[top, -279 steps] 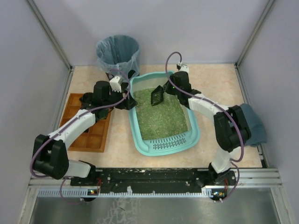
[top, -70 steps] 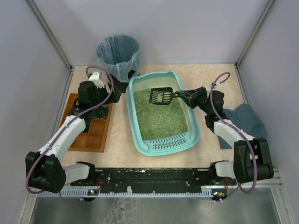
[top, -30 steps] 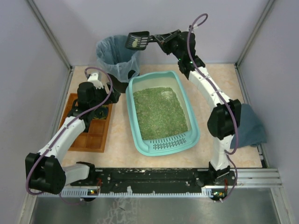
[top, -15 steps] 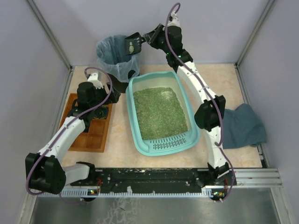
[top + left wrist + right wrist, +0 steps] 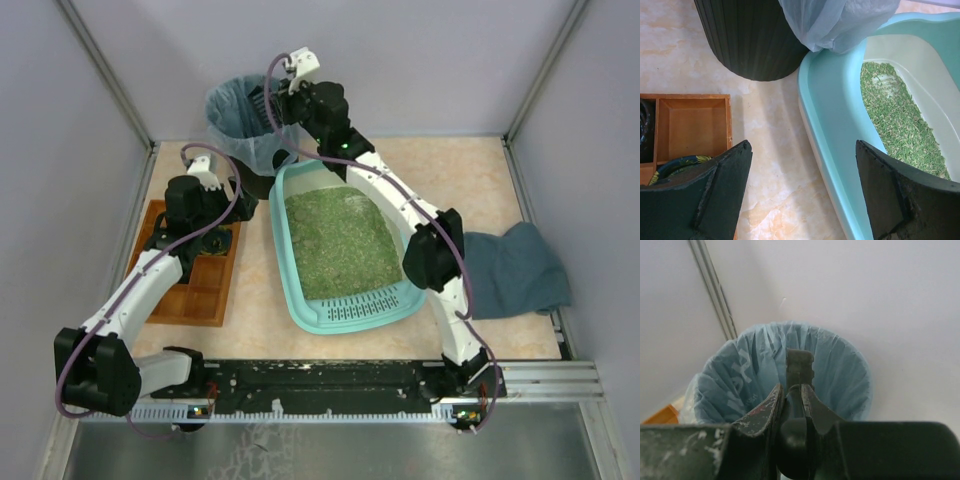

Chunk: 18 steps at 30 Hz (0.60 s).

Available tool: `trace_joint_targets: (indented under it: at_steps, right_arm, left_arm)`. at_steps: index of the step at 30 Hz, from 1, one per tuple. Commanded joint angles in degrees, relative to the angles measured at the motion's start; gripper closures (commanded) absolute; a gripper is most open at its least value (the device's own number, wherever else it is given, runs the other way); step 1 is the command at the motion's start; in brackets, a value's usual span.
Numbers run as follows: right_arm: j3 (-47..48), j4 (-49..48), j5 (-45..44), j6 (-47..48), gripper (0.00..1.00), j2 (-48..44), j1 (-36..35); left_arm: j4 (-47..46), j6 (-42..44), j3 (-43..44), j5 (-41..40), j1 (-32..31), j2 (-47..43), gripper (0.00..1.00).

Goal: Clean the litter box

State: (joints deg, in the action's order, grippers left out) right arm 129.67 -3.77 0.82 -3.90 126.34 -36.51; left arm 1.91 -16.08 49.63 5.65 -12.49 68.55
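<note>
Nearest: litter box [image 5: 352, 311] mid-table, grate lip at near end, greenish litter [image 5: 340, 240] spread inside, no clumps made out from above. Left of it, well apart, wooden tray [image 5: 205, 290]; off to the right, grey-blue cloth [image 5: 515, 270]. Left gripper [image 5: 801, 145] hanging wide open, nothing between the fingers [image 5: 715, 190], above bare table [image 5: 775, 150] between tray corner and box rim. Farthest: right gripper [image 5: 799, 390] clamped tight on handle of black scoop [image 5: 800, 362], scoop head edge-on over the mouth of the bin [image 5: 745, 40], blue bag [image 5: 735, 385] lining it. Scoop contents not visible. Likely step: dumping scooped waste. To do well: hold scoop head centred over bag opening, not over the rim; tip fully, small shake to clear the slots; avoid snagging the liner; no loosening of grip on handle.
</note>
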Motion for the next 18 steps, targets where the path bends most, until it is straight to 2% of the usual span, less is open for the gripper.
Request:
trace_joint_targets:
  at_steps: [1,10,18]
  right_arm:
    - [-1.3,-8.0,-0.6,11.5,1.0,-5.7,-0.8]
    - [-3.2,-10.5,1.3,10.8,1.0,-7.2,-1.0]
    - [-1.9,-10.3,5.5,2.5,1.0,-10.2,-0.9]
  left_arm:
    - [-1.4,-0.1,-0.4,1.1,0.3,-0.6,0.11]
    - [-1.6,-0.1,-0.5,1.5,0.4,-0.6,0.1]
    - [-1.6,-0.4,-0.3,0.7,0.4,-0.3,0.1]
